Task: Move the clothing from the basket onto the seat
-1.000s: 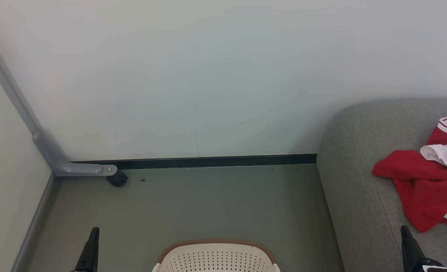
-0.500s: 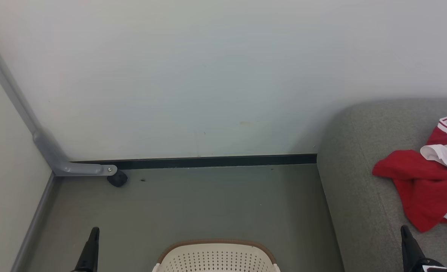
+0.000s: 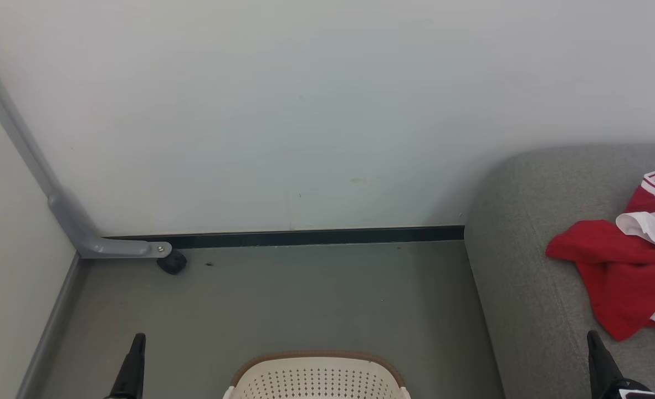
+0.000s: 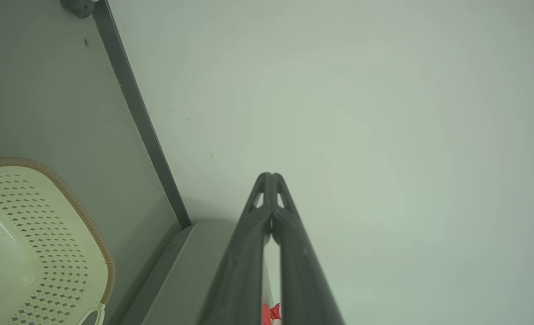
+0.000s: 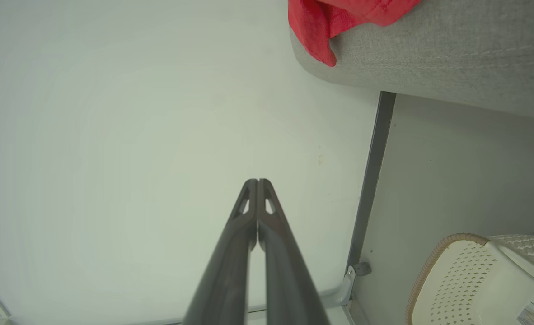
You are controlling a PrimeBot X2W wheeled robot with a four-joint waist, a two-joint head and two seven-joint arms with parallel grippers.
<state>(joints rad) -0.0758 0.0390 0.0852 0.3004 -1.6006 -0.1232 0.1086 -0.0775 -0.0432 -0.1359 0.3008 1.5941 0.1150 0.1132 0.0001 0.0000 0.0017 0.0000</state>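
Observation:
Red clothing [image 3: 629, 266] with white striped trim lies crumpled on the grey seat [image 3: 521, 288] at the right; a fold of the clothing [image 5: 334, 20] stops short of the seat's edge [image 5: 429, 58]. The cream basket [image 3: 316, 379] with its brown rim stands on the floor at the bottom centre, and what shows of its inside is bare; the basket [image 4: 32, 243] [image 5: 484, 280] also appears in both wrist views. My left gripper [image 3: 138, 339] is at the lower left, shut and holding nothing [image 4: 270, 175]. My right gripper [image 3: 592, 336] is over the seat's front, shut and holding nothing [image 5: 257, 181].
A pale wall with a dark baseboard [image 3: 305, 237] stands behind the floor. A grey metal leg with a black caster [image 3: 171, 261] sits in the far left corner. Grey floor [image 3: 283, 299] lies between basket and wall.

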